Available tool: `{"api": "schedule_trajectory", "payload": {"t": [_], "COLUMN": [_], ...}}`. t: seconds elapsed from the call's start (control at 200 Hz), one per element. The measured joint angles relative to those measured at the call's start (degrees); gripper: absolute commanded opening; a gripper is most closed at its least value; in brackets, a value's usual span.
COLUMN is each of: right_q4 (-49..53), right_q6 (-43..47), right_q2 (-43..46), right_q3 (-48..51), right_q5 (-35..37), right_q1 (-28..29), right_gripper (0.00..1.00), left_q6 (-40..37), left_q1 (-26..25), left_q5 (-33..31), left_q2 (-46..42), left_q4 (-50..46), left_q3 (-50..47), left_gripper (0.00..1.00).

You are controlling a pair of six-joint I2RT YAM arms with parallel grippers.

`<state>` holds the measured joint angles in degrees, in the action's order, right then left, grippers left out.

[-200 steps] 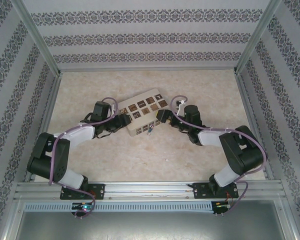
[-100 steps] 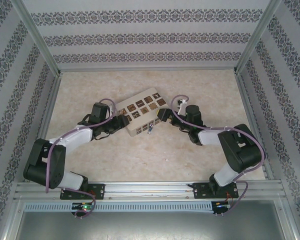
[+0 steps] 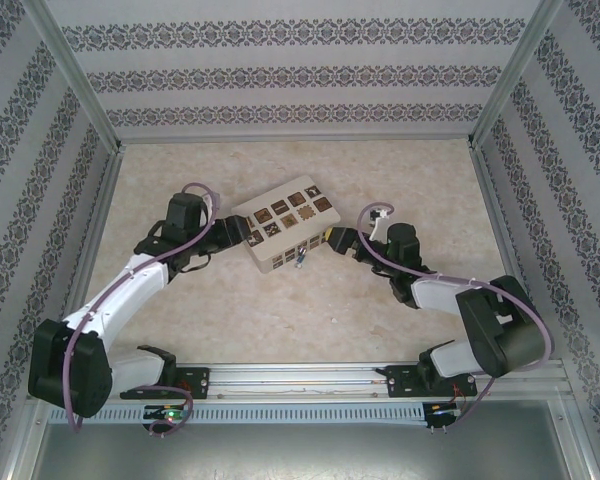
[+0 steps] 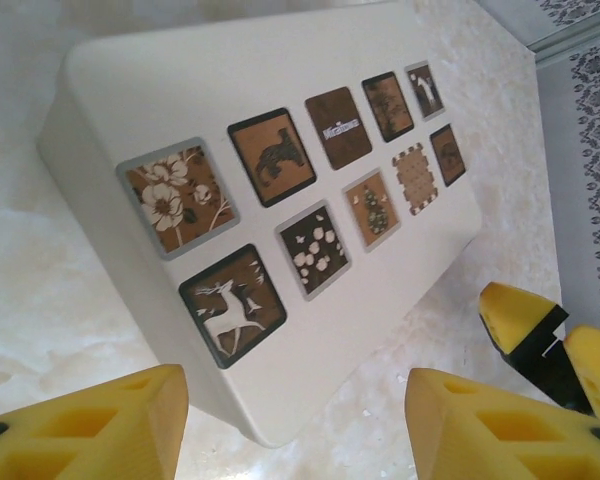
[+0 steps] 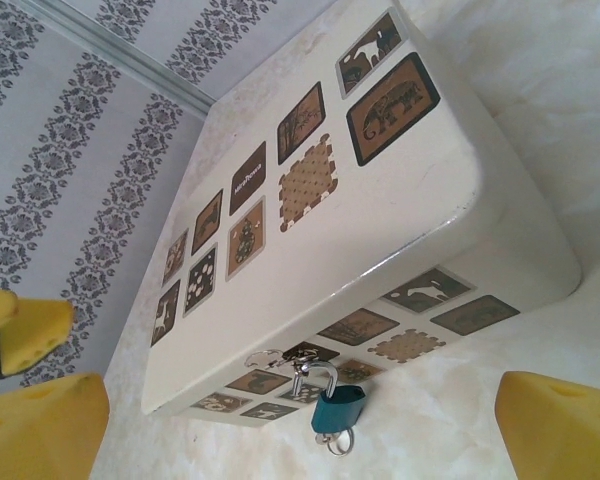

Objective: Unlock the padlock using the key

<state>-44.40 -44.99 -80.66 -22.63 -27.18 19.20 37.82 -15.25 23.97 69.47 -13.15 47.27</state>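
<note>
The tiny blue padlock (image 5: 337, 408) hangs by its silver shackle (image 5: 317, 374) from the hasp on the front wall of the cream box with brown tiles (image 5: 380, 215). A small key on a ring (image 5: 341, 440) sticks out of the padlock's underside. In the top view the padlock (image 3: 300, 260) is a blue speck at the box's near side. My right gripper (image 5: 300, 440) is open, its yellow fingers (image 5: 45, 425) spread wide, the padlock a short way ahead between them. My left gripper (image 4: 295, 430) is open at the box's left corner (image 4: 265, 420), apart from it.
The box (image 3: 285, 222) lies slanted in the middle of the marbled floor (image 3: 310, 310). Patterned walls and metal rails (image 3: 300, 140) close the cell in. My left gripper (image 3: 233, 235) and right gripper (image 3: 330, 238) flank the box. The right gripper's fingers (image 4: 535, 335) show beyond the box.
Both arms have stretched out wider. The left gripper has slid left along the box's end; the right gripper has backed slightly right and nearer. The box and padlock stayed put.
</note>
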Motion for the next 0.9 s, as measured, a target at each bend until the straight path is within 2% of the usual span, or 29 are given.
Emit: {"api": "schedule_trajectory", "payload": {"t": [0.23, 0.899], "right_q4": [-0.04, -0.02], "right_q6": [0.02, 0.02], "right_q2": [2.27, 2.67], "right_q3": [1.03, 2.14], "right_q5": [-0.83, -1.01], "right_q1": [0.0, -0.35], "right_gripper": [0.98, 0.98], "left_q6": [-0.83, -3.15], "left_q1": [-0.5, -6.93], "left_q5": [2.67, 8.85], "left_q2": [3.21, 22.18], "left_q4": [-1.86, -2.73], "left_q3": [5.2, 19.06], "left_gripper": [0.53, 0.49]}}
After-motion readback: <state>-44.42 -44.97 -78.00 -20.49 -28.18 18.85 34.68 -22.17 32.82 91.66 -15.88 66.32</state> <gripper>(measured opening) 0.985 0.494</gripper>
